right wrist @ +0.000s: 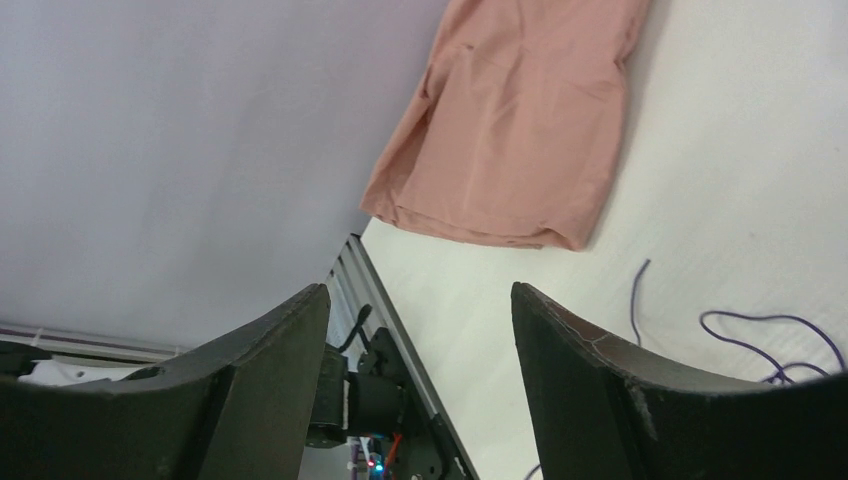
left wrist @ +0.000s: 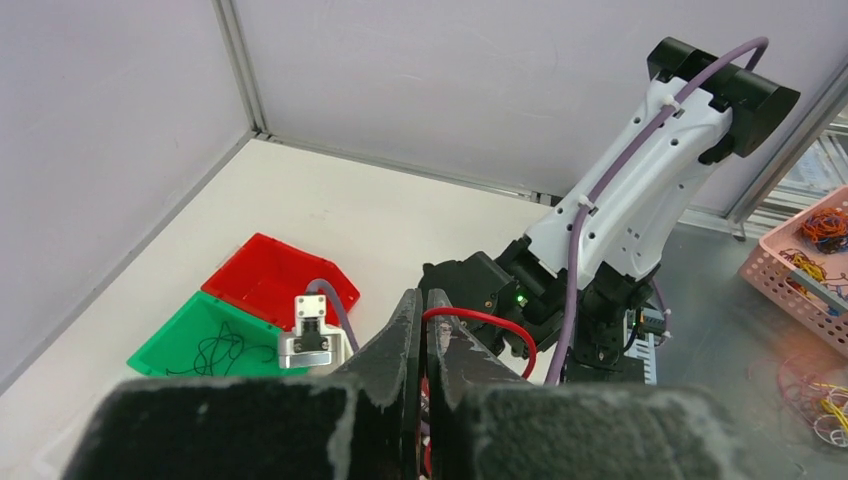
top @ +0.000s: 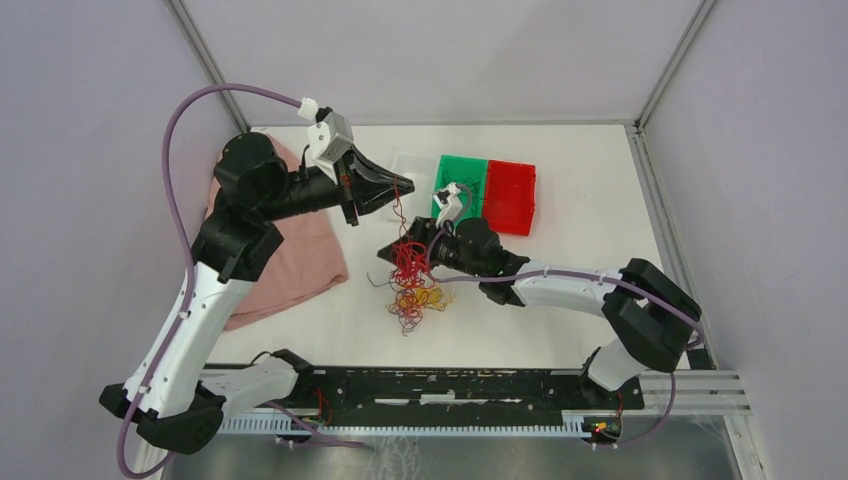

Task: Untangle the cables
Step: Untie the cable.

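my left gripper point(left wrist: 424, 300) pinching red cable point(left wrist: 470, 313) | right gripper point(right wrist: 420, 295) apart | cloth point(top: 290, 250) 9 o'clock of cables point(top: 410, 280), red bin point(top: 510, 195) 1 o'clock

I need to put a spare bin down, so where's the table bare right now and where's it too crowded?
Bare table lies between the red bin and the right edge, and near the front between the pink cloth and the cables. The middle is crowded: cables, the left gripper and right gripper, with the green bin just behind.
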### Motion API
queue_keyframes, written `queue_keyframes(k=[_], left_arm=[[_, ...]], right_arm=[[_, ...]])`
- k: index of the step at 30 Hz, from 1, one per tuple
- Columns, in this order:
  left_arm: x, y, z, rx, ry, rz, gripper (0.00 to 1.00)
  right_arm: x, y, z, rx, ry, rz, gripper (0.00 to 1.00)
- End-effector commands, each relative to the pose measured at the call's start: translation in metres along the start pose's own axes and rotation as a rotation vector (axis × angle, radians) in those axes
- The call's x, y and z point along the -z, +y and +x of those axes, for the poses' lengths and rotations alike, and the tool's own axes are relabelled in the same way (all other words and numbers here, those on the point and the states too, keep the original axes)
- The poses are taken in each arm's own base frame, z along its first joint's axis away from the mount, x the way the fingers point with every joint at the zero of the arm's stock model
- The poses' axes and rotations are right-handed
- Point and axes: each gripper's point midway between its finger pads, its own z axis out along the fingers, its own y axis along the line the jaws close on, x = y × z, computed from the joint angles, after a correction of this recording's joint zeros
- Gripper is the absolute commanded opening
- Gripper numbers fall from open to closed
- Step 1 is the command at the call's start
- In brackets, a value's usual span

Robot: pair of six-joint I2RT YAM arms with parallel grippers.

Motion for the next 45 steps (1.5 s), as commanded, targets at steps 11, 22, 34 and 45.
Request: queue_keyframes(k=[11, 22, 34, 45], left_arm=[[0.011, -0.007, 0.029, -0.029, 0.038, -0.003, 0.03], [0.012, -0.009, 0.037, -0.016, 0.049, 0.0, 0.03], [0.01, -0.006, 0.042, -0.004, 0.047, -0.006, 0.03], [0.008, -0.004, 0.042, 0.005, 0.048, -0.005, 0.03]], right_arm=[[0.076, 0.067, -0.09, 0.087, -0.245, -0.068, 0.84], [0.087, 0.117, -0.108, 0.043, -0.28, -0.251, 0.85], [0.101, 0.145, -0.114, 0.019, -0.284, -0.361, 0.85], [0.091, 0.155, -0.113, 0.007, -0.255, -0.416, 0.85]])
